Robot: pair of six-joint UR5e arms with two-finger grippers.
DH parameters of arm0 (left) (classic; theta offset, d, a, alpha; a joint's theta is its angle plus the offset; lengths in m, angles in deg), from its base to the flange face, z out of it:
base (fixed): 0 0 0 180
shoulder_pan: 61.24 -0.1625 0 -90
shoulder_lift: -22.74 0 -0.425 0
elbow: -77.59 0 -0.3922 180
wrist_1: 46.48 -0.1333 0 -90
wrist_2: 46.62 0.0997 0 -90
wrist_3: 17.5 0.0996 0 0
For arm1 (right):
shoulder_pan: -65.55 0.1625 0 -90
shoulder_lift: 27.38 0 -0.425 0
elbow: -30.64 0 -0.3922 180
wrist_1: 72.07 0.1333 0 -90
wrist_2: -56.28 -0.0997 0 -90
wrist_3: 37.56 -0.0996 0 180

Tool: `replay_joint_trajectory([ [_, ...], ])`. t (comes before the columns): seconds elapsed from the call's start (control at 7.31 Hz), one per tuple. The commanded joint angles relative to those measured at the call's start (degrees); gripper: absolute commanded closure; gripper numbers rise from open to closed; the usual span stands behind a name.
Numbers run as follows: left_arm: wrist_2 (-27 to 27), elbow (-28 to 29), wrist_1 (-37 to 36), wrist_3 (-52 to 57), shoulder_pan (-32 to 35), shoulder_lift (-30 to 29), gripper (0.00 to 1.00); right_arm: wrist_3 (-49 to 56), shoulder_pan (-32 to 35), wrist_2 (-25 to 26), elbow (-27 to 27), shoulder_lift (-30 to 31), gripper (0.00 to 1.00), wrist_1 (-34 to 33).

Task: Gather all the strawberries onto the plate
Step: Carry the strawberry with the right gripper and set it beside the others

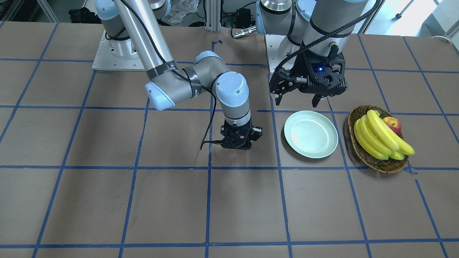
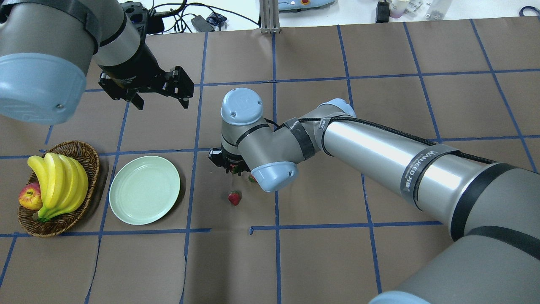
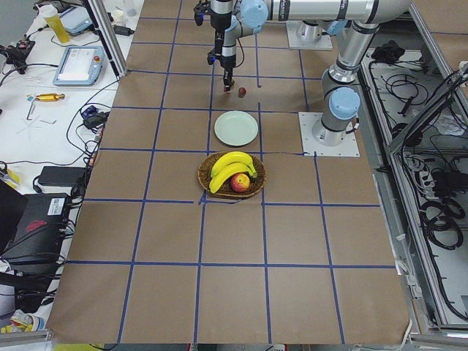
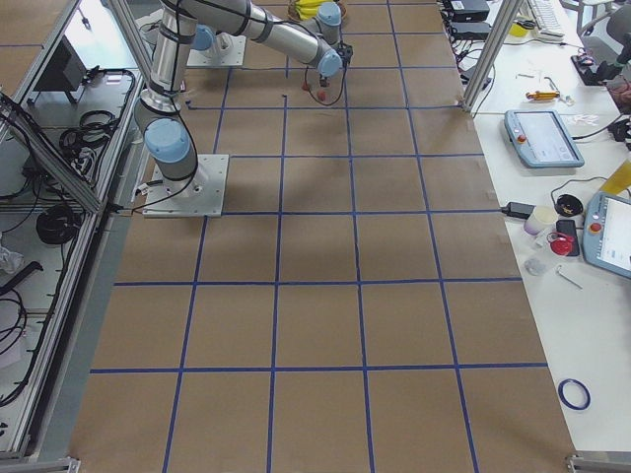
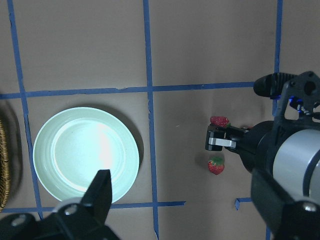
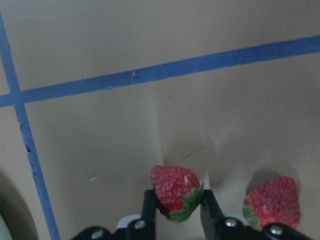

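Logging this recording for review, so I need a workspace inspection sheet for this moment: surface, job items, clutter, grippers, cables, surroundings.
Surface: brown table with a blue tape grid.
Job's things: plate empty; one strawberry between the right gripper fingers; loose strawberry on the table nearby; third strawberry part hidden under the right arm.
Clutter: wicker basket holding bananas and an apple, beside the plate.
Grippers: right gripper opening around the strawberry between its fingers; left gripper open, empty, above the table beyond the plate.
Cables: black cable loops beside the right wrist.
Surroundings: teach pendant on a side bench; people: nothing seen.
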Motion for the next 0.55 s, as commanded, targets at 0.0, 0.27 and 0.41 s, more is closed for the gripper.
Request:
replay_joint_trajectory([
  [0.0,0.0,0.0,-0.1,0.0,0.0,0.1,0.00,1.7,-0.4,1.7,0.0,4.0,0.00,5.2],
  [0.27,0.0,0.0,0.0,0.0,0.0,0.2,0.00,11.0,-7.0,7.4,-0.2,12.5,0.00,16.3],
  [0.41,0.0,0.0,0.0,0.0,0.0,0.2,0.00,15.0,-11.9,8.0,-1.2,14.8,0.00,17.1],
])
